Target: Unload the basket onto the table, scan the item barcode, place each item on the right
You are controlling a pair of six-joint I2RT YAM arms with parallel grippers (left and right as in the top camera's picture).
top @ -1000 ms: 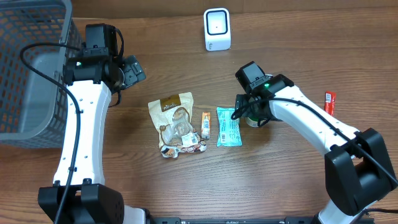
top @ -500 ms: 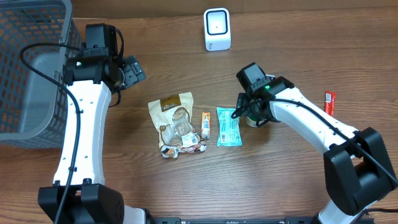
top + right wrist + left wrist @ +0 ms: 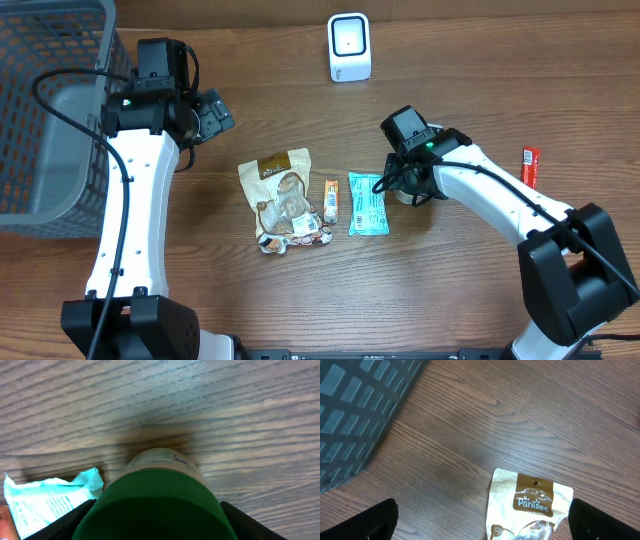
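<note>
The brown wood-grain worktop point(image 3: 470, 290) carries a white box-shaped scanner point(image 3: 349, 46) at its far edge and a grey mesh basket point(image 3: 50, 110) on the left side. Laid out in a row at the centre are a brown-and-cream stand-up pouch point(image 3: 283, 197), a small orange snack bar point(image 3: 331, 200) and a teal foil packet point(image 3: 367, 203); a small red packet point(image 3: 530, 165) lies well apart on the right. The left hand point(image 3: 212, 113) hangs near the basket, fully released and empty, above the bare wood beyond the pouch. The right hand point(image 3: 404, 183) is down over a pale bottle with a green cap point(image 3: 155, 500), which stands upright just beside the teal packet. Its fingers point(image 3: 75, 520) flank the cap on both sides; I cannot tell whether they press on it.
</note>
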